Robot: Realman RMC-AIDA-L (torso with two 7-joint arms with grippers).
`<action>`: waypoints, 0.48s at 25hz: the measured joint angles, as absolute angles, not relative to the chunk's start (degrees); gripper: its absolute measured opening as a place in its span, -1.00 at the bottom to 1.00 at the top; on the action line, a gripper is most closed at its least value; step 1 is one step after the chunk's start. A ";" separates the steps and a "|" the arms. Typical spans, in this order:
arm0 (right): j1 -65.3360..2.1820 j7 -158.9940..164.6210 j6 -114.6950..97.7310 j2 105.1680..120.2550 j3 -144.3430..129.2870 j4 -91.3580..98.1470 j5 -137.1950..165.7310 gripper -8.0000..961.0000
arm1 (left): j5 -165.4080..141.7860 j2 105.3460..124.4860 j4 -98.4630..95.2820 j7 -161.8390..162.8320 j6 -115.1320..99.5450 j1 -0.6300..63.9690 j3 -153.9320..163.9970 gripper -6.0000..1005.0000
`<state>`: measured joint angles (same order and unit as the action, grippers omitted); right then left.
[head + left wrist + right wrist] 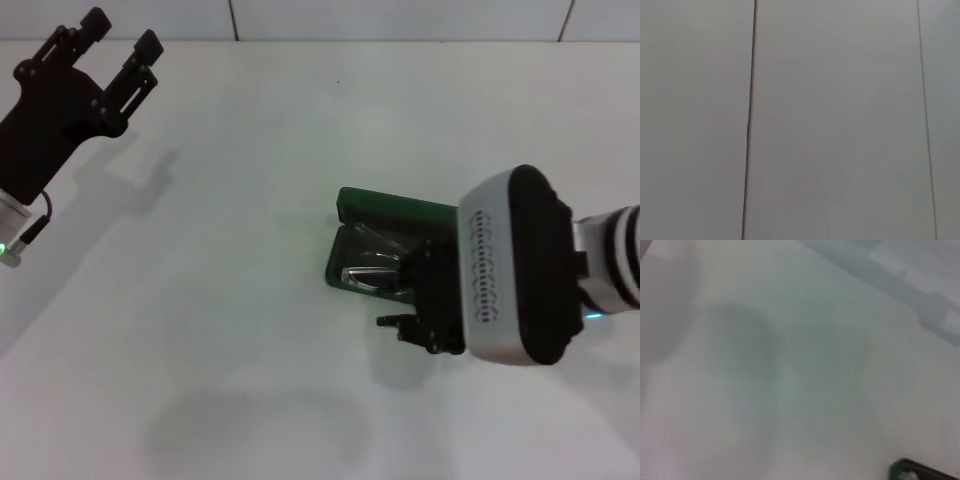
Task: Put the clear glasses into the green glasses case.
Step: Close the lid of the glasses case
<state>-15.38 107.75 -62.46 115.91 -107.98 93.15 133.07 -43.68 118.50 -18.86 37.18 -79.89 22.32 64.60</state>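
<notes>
The green glasses case (392, 211) lies open on the white table, right of centre, its lid raised at the far side. The clear glasses (368, 264) lie inside on the dark lining, partly covered by my right arm. My right gripper (412, 302) is low over the near right part of the case, and its bulky wrist hides much of it. A corner of the case (910, 471) shows in the right wrist view. My left gripper (120, 36) hangs open and empty at the far left, well away from the case.
The white table (240, 330) extends around the case, with a panelled wall (400, 18) at its far edge. The left wrist view shows only wall panels (840, 120).
</notes>
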 joint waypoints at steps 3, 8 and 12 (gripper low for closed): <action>-17.99 107.85 -62.26 116.07 -108.23 89.30 130.84 -0.36 | -43.69 118.56 -18.94 37.18 -79.90 22.19 64.60 0.28; -21.26 110.15 -60.69 116.13 -108.17 84.97 130.29 -0.36 | -43.73 118.70 -18.98 37.18 -79.90 22.30 64.70 0.28; -21.78 110.94 -58.52 116.08 -107.84 83.55 130.97 -0.36 | -43.75 118.74 -18.99 37.18 -79.90 22.35 64.84 0.28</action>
